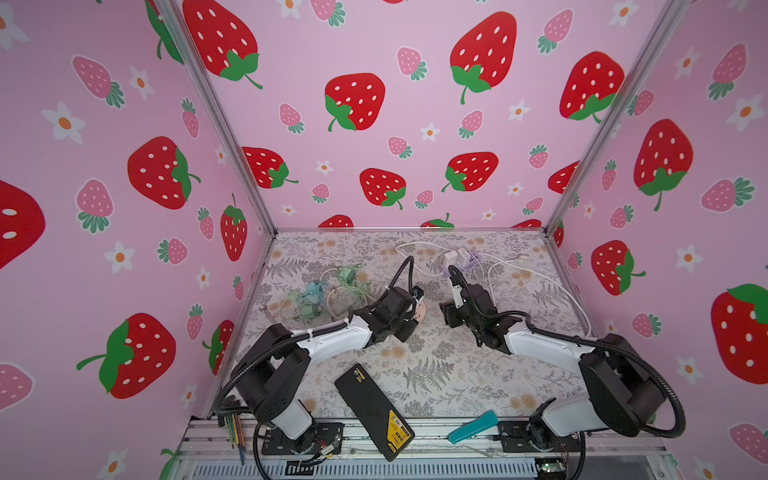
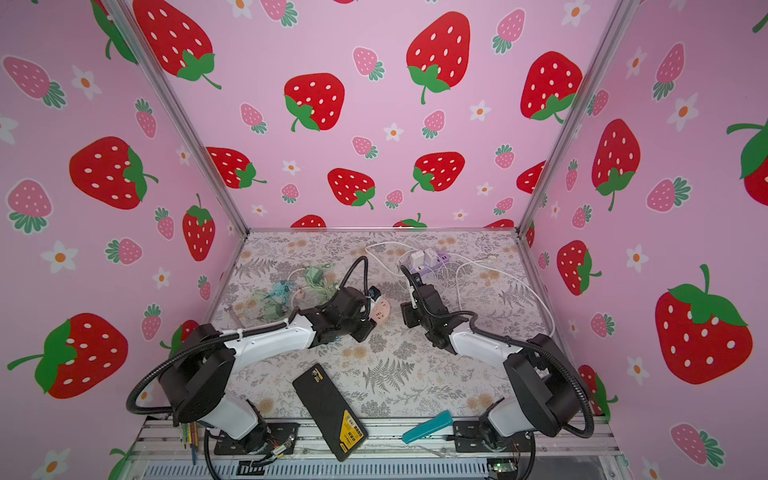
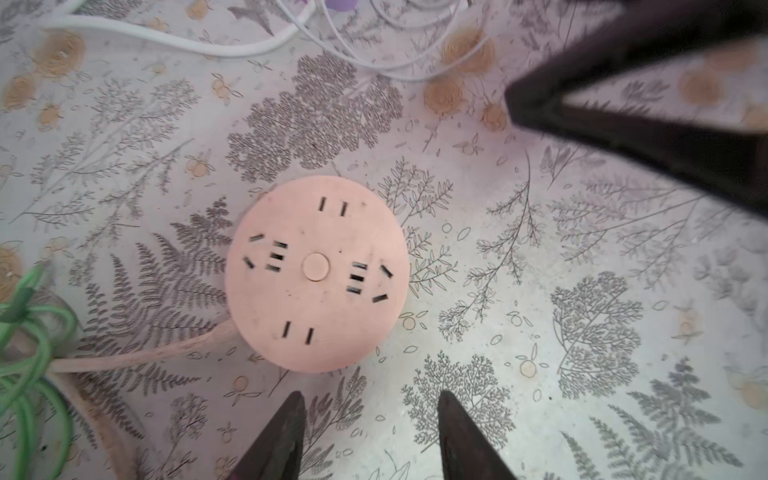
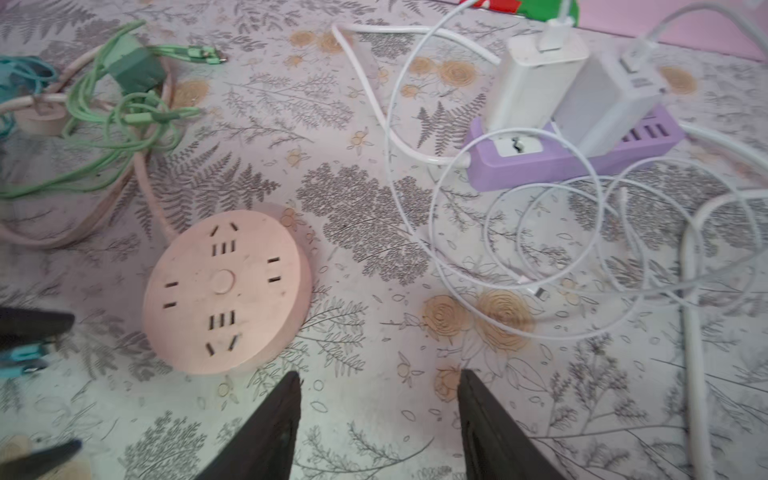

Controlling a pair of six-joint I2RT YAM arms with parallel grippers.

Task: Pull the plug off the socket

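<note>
My left fingers (image 3: 286,432) are spread with nothing between them, poised over the pink round socket (image 3: 318,272), which lies flat on the worktop (image 3: 519,340) with all its slots vacant, so I judge there is no plug to pull here. My right fingers (image 4: 278,419) are also spread and empty, hanging beside that same pink disc. Farther out, near the back wall, sits the purple power strip (image 4: 519,168) with 2 white chargers seated upright in it side by side, the left charger (image 4: 536,79) and the right charger (image 4: 606,99), each with a cable running from its top. I take those as the plugs left to pull, so the step in hand is the reach toward them, with no grasp made yet. Next I would carry my right fingers to the strip, close them across the body of 1 charger and draw it straight up along its pins. My left fingers should pin the purple casing down, or the light strip will likely lift with it. The thin white loops draped over the strip and the thick white cord (image 4: 693,353) beside it could snag
</note>
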